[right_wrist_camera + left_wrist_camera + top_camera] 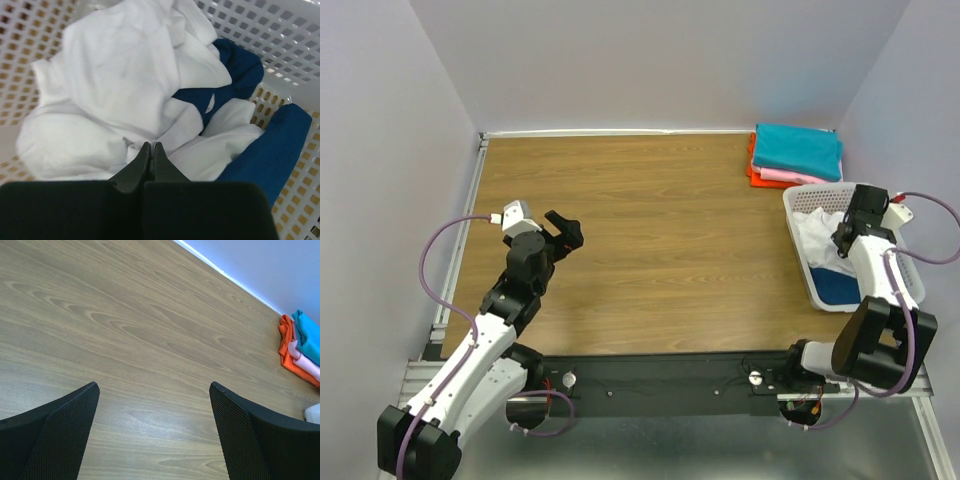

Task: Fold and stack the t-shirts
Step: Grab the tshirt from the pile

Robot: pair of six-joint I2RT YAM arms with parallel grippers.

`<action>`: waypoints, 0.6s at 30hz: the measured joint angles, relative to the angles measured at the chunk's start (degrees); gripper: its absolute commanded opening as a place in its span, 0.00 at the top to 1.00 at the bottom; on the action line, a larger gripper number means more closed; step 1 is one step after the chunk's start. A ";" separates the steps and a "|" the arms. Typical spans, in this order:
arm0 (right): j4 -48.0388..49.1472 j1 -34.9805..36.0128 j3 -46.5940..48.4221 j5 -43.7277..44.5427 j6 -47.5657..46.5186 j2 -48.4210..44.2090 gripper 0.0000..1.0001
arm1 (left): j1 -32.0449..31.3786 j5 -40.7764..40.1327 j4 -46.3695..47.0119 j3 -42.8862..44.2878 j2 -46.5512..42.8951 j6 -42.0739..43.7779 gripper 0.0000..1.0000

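White cloth is filling most of the right wrist view: the white t-shirt is lying crumpled in the laundry basket, with the dark blue t-shirt tangling under and beside it toward the lower right of the frame. The right gripper is pressing its closed tips against a crease at the bottom centre. No fold is showing between them, so whether it is actually pinching cloth is not clear. Doing this step well is probably calling for parting the fingers a little, biting a thick ridge of white only, and lifting straight up so the blue one is not dragging along or snagging the lattice. In the top view, the left gripper is hovering wide open over the wooden table at left centre, holding nothing. At the upper right, the teal t-shirt is sitting folded on the pink t-shirt and the orange t-shirt, just beyond the basket.
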 measured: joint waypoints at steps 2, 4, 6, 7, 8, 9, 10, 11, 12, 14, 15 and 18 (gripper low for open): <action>-0.11 -0.02 0.35 -2.25 -0.76 -2.54 0.99 | 0.00 0.00 0.02 0.00 -0.24 0.00 0.02; -0.70 0.00 2.05 -4.92 -1.70 -6.19 0.99 | 0.00 0.02 0.00 0.00 -0.31 0.00 0.02; -0.68 -0.02 5.20 -7.32 -3.02 -9.42 0.99 | 0.00 0.00 -0.02 0.02 -0.33 -0.11 0.02; -0.68 -0.02 6.27 -8.41 -3.58 -10.38 0.99 | 0.00 -0.07 -0.17 0.02 -0.33 -0.26 0.02; -0.70 0.00 8.76 -9.92 -4.48 -12.24 0.99 | 0.00 -0.13 -0.26 0.02 -0.33 -0.44 0.02; -0.42 -0.02 10.95 -11.54 -5.29 -13.81 0.99 | 0.00 -0.17 -0.35 0.02 -0.33 -0.59 0.02; -0.17 -0.02 12.68 -12.98 -5.99 -15.13 0.99 | 0.00 -0.50 -0.48 0.02 -0.33 -0.81 0.02; -0.17 0.00 14.47 -14.36 -6.51 -16.28 0.99 | 0.00 -0.63 -0.61 0.02 -0.35 -0.96 0.02; -0.02 -0.02 16.09 -15.52 -6.93 -17.09 0.99 | 0.00 -0.74 -0.83 0.07 -0.35 -1.09 0.02; -0.02 -0.02 19.61 -18.62 -7.72 -18.29 0.99 | 0.00 -0.98 -1.40 0.15 -0.39 -1.22 0.02; 0.02 -0.02 21.22 -20.02 -7.93 -18.27 0.99 | 0.00 -1.05 -1.73 0.22 -0.44 -1.29 0.02; -0.07 -0.02 27.67 -27.54 -8.76 -15.78 0.99 | 0.00 -1.46 -2.34 0.31 -0.70 -1.40 0.02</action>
